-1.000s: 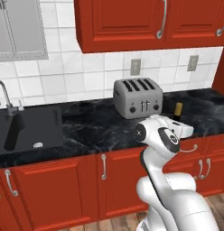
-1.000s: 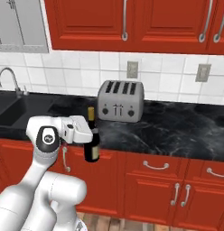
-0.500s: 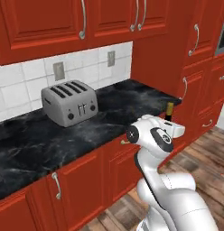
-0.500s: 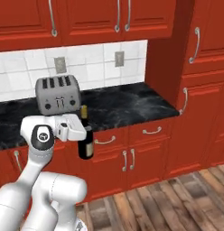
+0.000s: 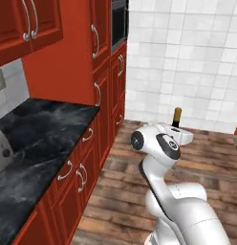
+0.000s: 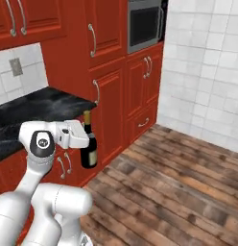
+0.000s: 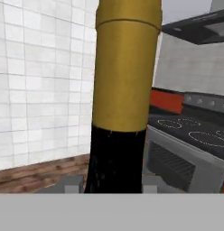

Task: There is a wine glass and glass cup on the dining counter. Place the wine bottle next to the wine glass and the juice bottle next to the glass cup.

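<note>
Your fingers (image 6: 85, 136) are pinching the wine bottle (image 6: 89, 150) at its neck. Red cabinets (image 6: 109, 103) are standing just behind it, and a stove (image 7: 190, 144) is sitting beyond the fingers.

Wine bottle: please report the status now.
Gripper shut on wine bottle, upright, carried above wooden floor. Dining counter not reached yet. Nothing blocking ahead.

left base view: behind arm, faces red cabinets (image 5: 99, 72) at 10 o'clock.
right base view: shares those cabinets.
hand view: close on wine bottle (image 7: 123, 90).
</note>
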Robot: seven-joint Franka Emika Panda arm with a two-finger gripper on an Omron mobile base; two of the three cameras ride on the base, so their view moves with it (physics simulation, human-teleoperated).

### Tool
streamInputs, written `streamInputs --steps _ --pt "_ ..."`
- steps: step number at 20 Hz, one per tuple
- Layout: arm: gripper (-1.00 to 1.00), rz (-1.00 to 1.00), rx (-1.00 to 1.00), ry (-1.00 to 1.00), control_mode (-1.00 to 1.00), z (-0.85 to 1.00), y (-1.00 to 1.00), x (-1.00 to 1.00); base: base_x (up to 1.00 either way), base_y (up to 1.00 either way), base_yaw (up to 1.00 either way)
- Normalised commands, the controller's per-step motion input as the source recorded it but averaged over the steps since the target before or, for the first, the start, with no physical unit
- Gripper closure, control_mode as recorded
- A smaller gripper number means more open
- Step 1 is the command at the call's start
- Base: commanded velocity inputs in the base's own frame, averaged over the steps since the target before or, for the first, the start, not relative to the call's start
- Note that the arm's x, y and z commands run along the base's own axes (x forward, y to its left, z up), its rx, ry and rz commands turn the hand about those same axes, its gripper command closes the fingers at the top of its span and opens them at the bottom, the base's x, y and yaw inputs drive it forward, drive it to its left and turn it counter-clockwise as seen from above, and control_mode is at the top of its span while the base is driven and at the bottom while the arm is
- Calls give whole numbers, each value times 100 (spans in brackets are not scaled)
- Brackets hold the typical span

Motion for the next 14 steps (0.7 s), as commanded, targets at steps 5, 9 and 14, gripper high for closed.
streamInputs --steps 5,9,14 --pt "100 0 0 0 100 0 0 0 0 8 -96" --pt "100 0 0 0 100 0 0 0 0 8 -96" --pt "100 0 0 0 100 0 0 0 0 8 -96"
